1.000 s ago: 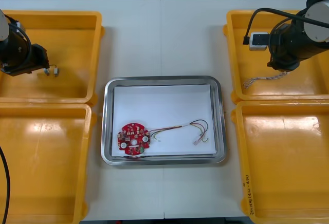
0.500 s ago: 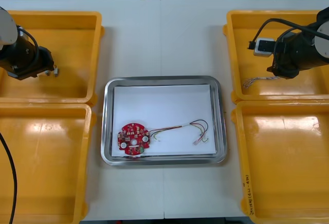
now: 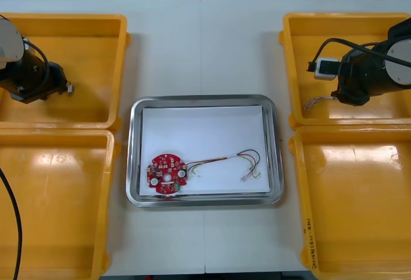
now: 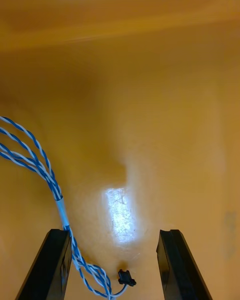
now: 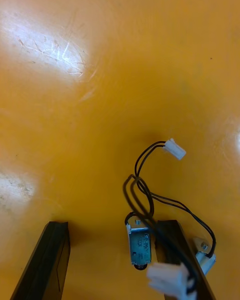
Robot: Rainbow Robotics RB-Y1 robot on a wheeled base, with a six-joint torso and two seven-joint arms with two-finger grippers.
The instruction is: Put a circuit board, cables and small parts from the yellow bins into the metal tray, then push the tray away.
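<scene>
- The shiny rectangular metal tray (image 3: 276, 151) had a white floor. The round red circuit board (image 3: 166, 173) lay in its near-left corner, and the red and yellow cable (image 3: 237, 162) lay just to the board's right.
- Farther off and left of the tray, the left gripper (image 5: 112, 240) hung in the far-left yellow bin (image 3: 96, 23). Its jaws were released around a small metal part (image 5: 140, 245) on a thin black cable (image 5: 150, 195).
- Farther off and right of the tray, the right gripper (image 4: 112, 245) was in the far-right yellow bin (image 3: 295, 49). Its jaws were spread over the twisted blue and white cable (image 4: 35, 162), gripping nothing.
</scene>
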